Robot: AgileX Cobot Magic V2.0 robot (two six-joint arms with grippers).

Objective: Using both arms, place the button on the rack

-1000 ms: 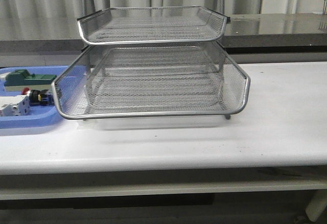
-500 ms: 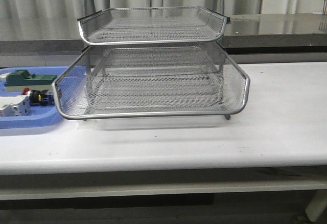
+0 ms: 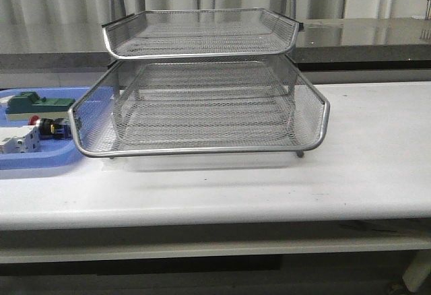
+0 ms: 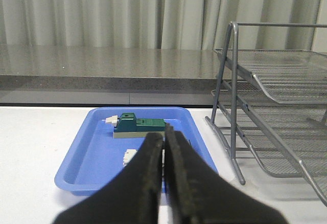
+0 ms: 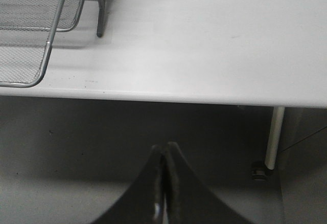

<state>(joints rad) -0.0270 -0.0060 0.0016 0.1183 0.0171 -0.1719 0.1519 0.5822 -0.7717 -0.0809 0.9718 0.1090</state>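
Note:
The button (image 3: 51, 128), red-headed with a black body, lies in the blue tray (image 3: 34, 162) at the table's left, just beside the rack (image 3: 202, 151). The rack, a silver wire-mesh stand, fills the middle of the front view, and neither arm shows there. My left gripper (image 4: 163, 135) is shut with nothing in it, hanging short of the blue tray (image 4: 92, 152); its fingers hide the button in that view. The rack's frame (image 4: 235, 106) stands to one side of it. My right gripper (image 5: 164, 146) is shut and empty, out past the table's front edge and above its height, near the rack's corner (image 5: 51, 45).
A green block (image 3: 37, 103) (image 4: 140, 125) and a white breaker (image 3: 17, 140) (image 4: 129, 156) share the blue tray with the button. The white table (image 3: 363, 174) stretches to the right of the rack. A table leg with a caster (image 5: 273, 137) stands near my right gripper.

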